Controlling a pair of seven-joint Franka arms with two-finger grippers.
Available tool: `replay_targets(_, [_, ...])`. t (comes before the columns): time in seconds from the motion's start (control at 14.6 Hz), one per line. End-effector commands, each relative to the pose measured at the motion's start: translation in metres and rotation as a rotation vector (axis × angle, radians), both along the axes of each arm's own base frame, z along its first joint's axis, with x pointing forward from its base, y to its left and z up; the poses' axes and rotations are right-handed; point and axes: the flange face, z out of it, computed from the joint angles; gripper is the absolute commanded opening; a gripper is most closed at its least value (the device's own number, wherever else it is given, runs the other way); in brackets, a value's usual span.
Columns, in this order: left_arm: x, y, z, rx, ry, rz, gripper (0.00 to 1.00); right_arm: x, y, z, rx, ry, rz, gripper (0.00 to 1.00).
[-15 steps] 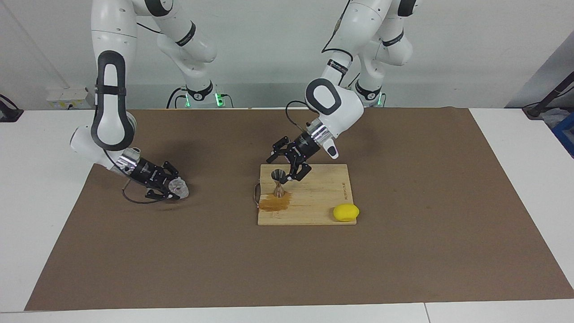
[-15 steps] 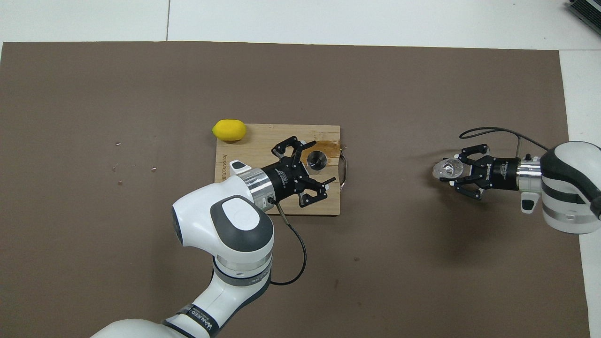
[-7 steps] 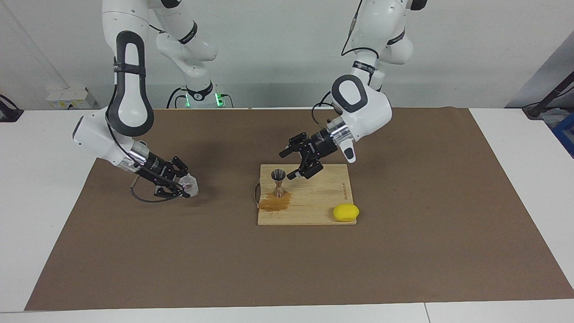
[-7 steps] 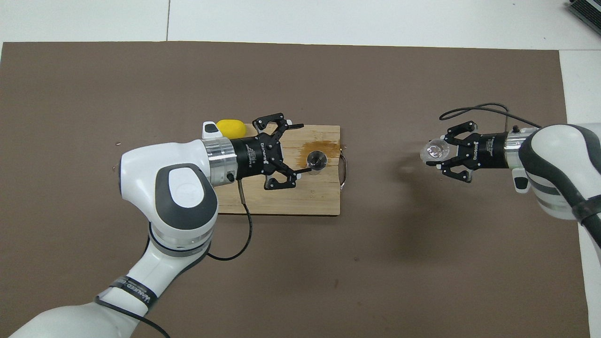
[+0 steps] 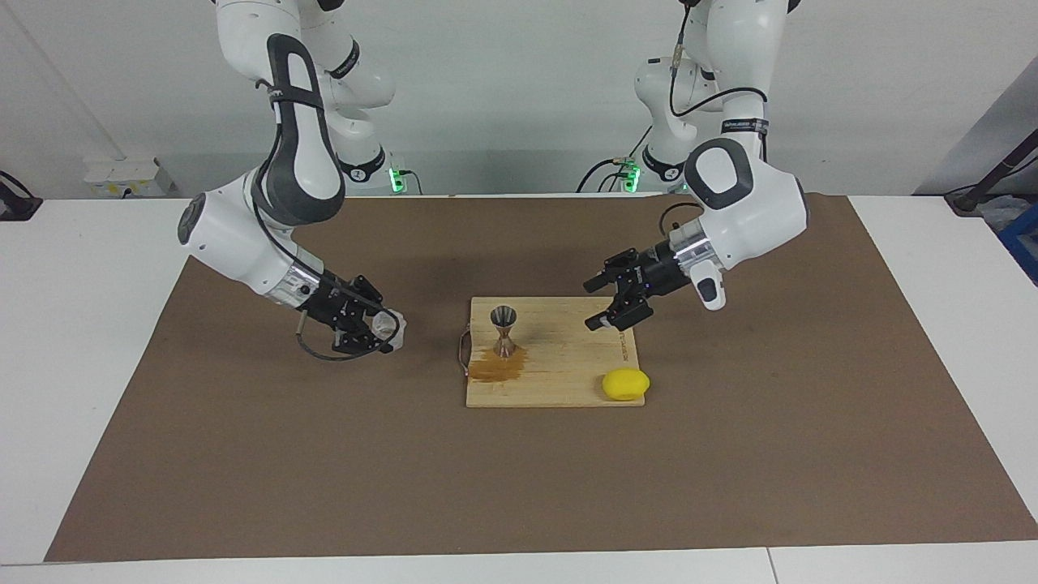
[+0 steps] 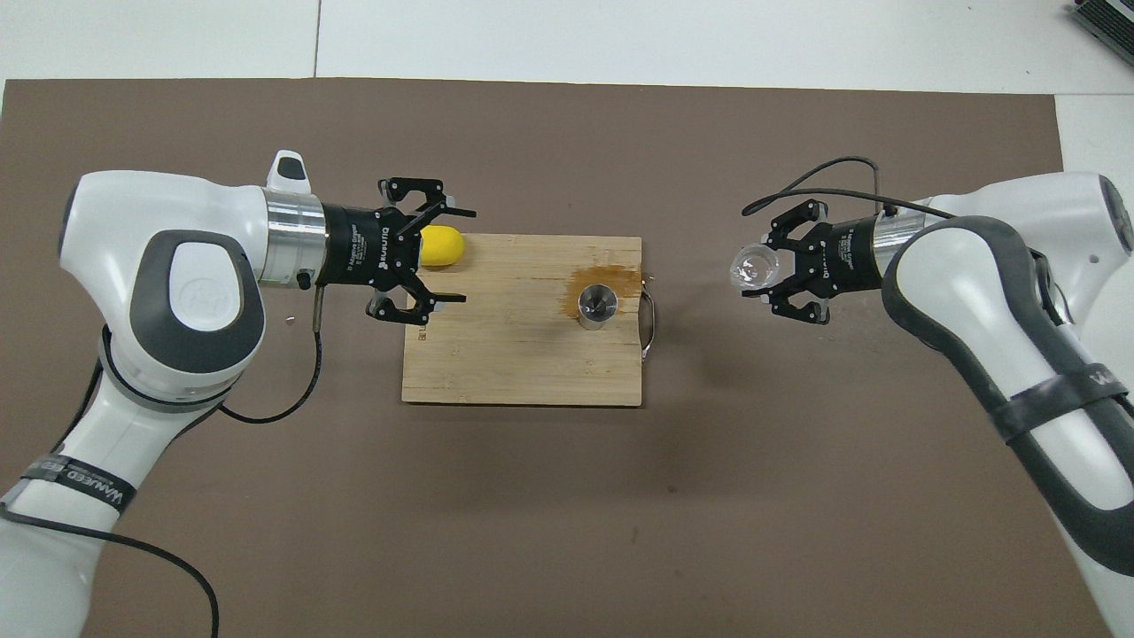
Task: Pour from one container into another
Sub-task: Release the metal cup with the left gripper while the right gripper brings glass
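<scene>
The steel jigger stands upright on the wooden board, at the end toward the right arm; it also shows in the overhead view. My right gripper is shut on the clear glass tumbler and holds it well above the mat beside that end of the board. In the overhead view the tumbler's mouth shows, held in the right gripper. My left gripper is open and empty over the board's other end; in the overhead view the left gripper is next to the lemon.
A yellow lemon lies at the board's corner farthest from the robots. A brown wet patch spreads on the board by the jigger. A metal handle sticks out of the board's end. The brown mat covers the table.
My right gripper has carried the tumbler toward the board. My left gripper has drawn away from the jigger to the board's other end, still open.
</scene>
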Motion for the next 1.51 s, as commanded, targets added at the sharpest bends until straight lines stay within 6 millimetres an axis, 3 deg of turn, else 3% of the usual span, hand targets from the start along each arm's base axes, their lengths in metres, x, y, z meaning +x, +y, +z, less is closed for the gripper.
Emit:
replay_targets(0.0, [0.011,0.030,0.015,0.128,-0.067,-0.050,1.00,0.011,0.028,0.010,-0.033,-0.018,0.034,0.00])
replay_targets(0.14, [0.020,0.056,0.030,0.262,-0.127,-0.092,1.00,0.013,0.051,0.015,-0.038,-0.009,0.024,0.00])
replay_targets(0.48, [0.026,0.087,0.068,0.589,-0.240,-0.238,1.00,0.009,0.113,0.021,-0.132,-0.011,0.001,0.00])
replay_targets(0.69, [0.024,0.125,0.085,0.672,-0.256,-0.230,1.00,0.004,0.134,0.021,-0.148,-0.018,-0.001,0.00])
replay_targets(0.89, [0.016,0.162,0.096,0.703,-0.316,-0.399,1.00,0.001,0.150,0.022,-0.193,-0.036,-0.005,0.00])
replay_targets(1.1, [0.011,0.176,0.095,0.775,-0.370,-0.651,1.00,-0.005,0.160,0.021,-0.227,-0.046,0.035,0.00])
replay_targets(1.3, [0.004,0.175,0.115,0.800,-0.419,-0.846,1.00,-0.008,0.164,0.019,-0.275,-0.053,0.077,0.00])
replay_targets(1.44, [-0.004,0.174,0.131,0.799,-0.457,-1.099,1.00,-0.013,0.173,0.019,-0.305,-0.062,0.114,0.00])
